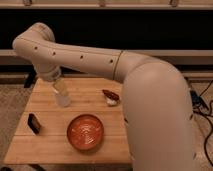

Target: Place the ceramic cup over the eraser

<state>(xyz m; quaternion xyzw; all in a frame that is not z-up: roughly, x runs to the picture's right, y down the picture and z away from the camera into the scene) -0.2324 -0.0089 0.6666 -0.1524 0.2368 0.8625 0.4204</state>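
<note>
Gripper: your gripper (61, 94) is at the upper left of the table (86, 153), pointing straight down from the wrist, high above the tabletop.
Grip state: you cannot tell from this view whether it is clamped on the cup or not; the pale cup and the gripper blur together.
Cup: the white cup (62, 98) sits under the gripper, left of centre in the frame; you cannot tell whether it is on the tabletop or above it.
Eraser: the black eraser (33, 123) lies near the table's left edge, lower left of the cup and apart from it.
Other things: an orange bowl (85, 133) sits at lower centre, and a red-and-white object (111, 96) lies to the right of the cup.
Step in hand: by my reading, you are holding still, not yet at the pick-up of the cup, with the eraser still uncovered.
Next move: you will likely need a secure hold, a lift, then a carry toward the lower left, mouth down over the eraser.
</note>
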